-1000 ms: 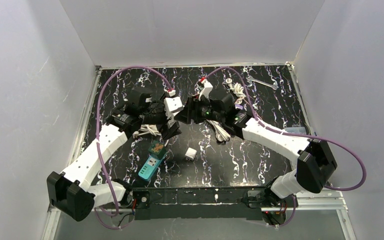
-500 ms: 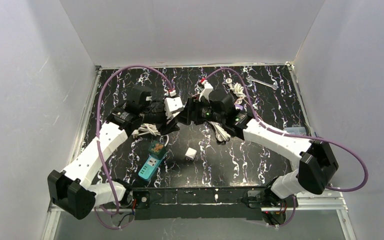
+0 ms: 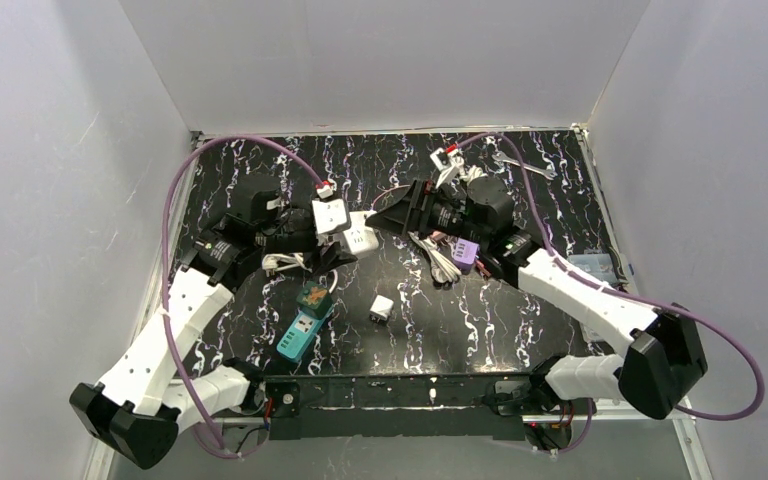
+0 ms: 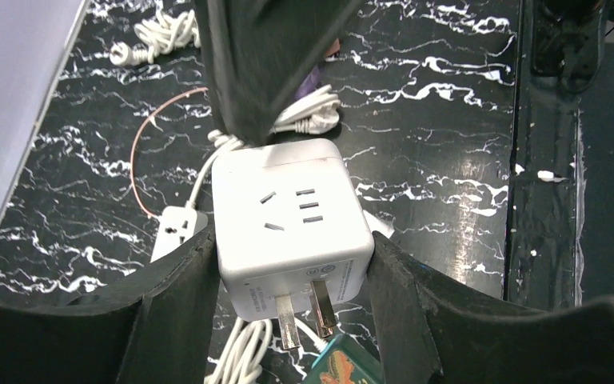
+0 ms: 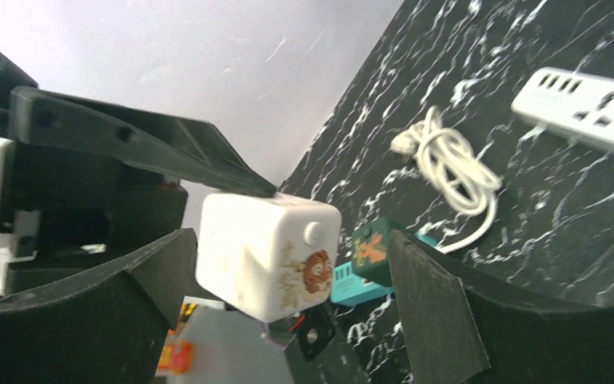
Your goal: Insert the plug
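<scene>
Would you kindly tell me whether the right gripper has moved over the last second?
Yes. The right gripper has opened and drawn back rightward, toward the wrench, leaving the cube adapter in the left gripper.

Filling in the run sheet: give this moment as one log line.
left gripper: shut on white cube plug, prongs exposed | right gripper: open | teal power strip: plug not inserted

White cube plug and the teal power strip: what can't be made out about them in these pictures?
White cube plug prongs: top view, hidden under its own body; right wrist view, underside turned away.
Teal power strip sockets: top view, too small; left wrist view, cut off by the bottom edge.
Cube's side faces: left wrist view, covered by the left gripper clamping them.
</scene>
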`<state>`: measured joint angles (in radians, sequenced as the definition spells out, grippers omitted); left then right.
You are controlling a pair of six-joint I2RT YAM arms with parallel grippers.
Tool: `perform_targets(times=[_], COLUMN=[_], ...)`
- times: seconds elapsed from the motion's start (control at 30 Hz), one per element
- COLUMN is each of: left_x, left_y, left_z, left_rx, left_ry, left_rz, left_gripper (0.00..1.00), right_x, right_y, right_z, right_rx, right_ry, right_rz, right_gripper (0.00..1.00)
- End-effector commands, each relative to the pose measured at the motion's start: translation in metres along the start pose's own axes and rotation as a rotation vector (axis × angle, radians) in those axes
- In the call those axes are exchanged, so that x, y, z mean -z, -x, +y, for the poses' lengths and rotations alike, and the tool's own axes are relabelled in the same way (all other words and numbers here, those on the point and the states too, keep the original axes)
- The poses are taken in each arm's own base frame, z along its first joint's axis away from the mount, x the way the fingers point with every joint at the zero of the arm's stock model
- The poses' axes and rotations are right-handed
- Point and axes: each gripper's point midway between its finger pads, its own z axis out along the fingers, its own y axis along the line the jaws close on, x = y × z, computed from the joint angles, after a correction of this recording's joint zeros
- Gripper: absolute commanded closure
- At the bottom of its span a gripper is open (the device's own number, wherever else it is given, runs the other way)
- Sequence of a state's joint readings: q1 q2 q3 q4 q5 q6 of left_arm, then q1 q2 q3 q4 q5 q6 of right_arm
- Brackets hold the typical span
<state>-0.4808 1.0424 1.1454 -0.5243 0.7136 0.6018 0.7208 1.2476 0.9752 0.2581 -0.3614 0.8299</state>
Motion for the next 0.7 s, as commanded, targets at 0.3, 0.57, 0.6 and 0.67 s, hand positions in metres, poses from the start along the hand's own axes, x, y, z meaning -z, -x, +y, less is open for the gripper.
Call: perform_targets(times=[0.3, 0.57, 0.6, 0.67], left_x=[0.018, 0.017, 0.018, 0.017], left_y=[0.048, 0.046, 0.045, 0.045], left_z=[-0.004, 0.003, 0.003, 0.004], left_rx=[-0.083, -0.095, -0.096, -0.096], left_ry=[0.011, 0.05, 0.054, 0.053], left_rz=[-0.138, -0.135, -0.135, -0.132], left_gripper=[1.0, 1.0, 1.0, 1.0], right_x=[0.002, 0.008, 0.008, 0.008], right_y=[-0.011, -0.013, -0.014, -0.013], right_z=[0.05, 0.059, 0.058, 0.058], right_rx=[-0.266, -0.37, -0.375, -0.375], right_ry=[0.434, 0.558, 0.555, 0.546], right_rz=[0.029, 0.043, 0.042, 0.039], right_gripper=[0.05, 0.25, 0.28, 0.33])
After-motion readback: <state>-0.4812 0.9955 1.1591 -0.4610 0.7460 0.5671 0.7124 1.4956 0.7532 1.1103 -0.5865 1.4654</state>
